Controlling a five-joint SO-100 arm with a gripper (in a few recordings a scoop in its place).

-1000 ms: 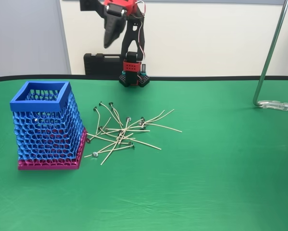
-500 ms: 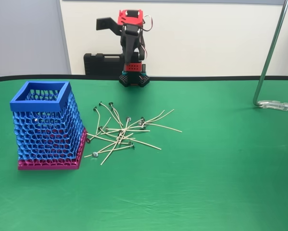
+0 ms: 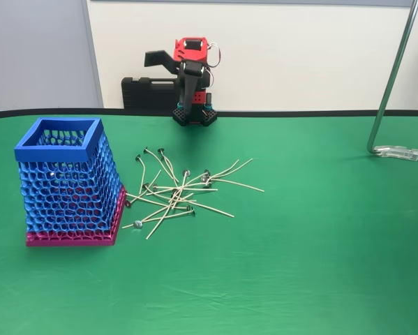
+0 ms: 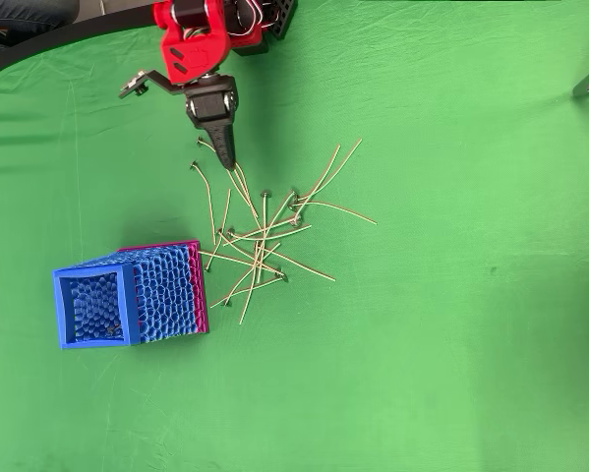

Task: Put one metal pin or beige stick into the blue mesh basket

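Many sticks (image 4: 260, 236) heaped just beyond closed gripper (image 4: 225, 157); untouched.

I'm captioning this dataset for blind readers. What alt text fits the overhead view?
A red robot arm's tool points down over a green table, above the far edge of a scattered pile of thin beige sticks. A tall blue mesh basket on a magenta base stands beside the pile.

I see a green-covered bench (image 3: 320, 265). On it, the blue mesh basket (image 3: 68, 183) stands upright at the left in the fixed view — just right of it, a loose crossed pile of beige sticks (image 3: 177, 192). Arm base (image 3: 194, 112) at the far edge, metal stand foot (image 3: 402, 152) far right.
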